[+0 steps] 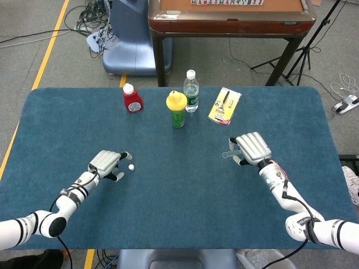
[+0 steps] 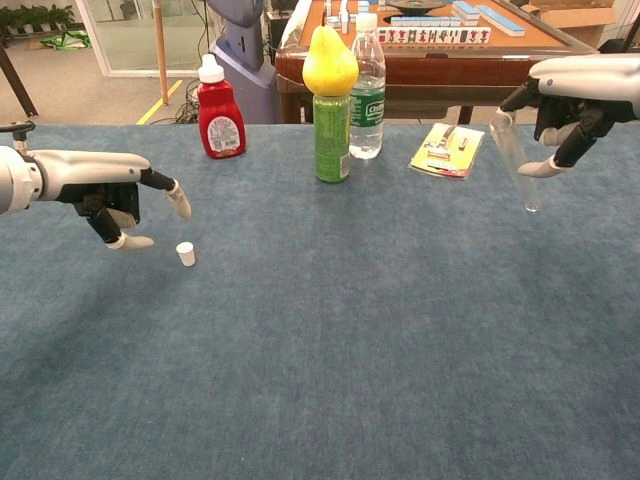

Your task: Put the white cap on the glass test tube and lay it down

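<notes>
The small white cap (image 2: 185,254) stands by itself on the blue cloth, seen in the head view as a white dot (image 1: 131,166). My left hand (image 2: 110,195) hovers just left of and above it, one finger stretched toward it, holding nothing; the head view shows this hand (image 1: 106,163) beside the cap. At the right, my right hand (image 2: 575,95) grips the top of the clear glass test tube (image 2: 515,160), which hangs tilted above the cloth. From the head view only the tube's mouth (image 1: 227,153) shows past the right hand (image 1: 252,147).
Along the far edge of the blue table (image 1: 179,213) stand a red sauce bottle (image 2: 220,110), a green can with a yellow pear on top (image 2: 331,130), a water bottle (image 2: 368,85) and a flat yellow packet (image 2: 446,150). A wooden table (image 1: 230,17) stands beyond.
</notes>
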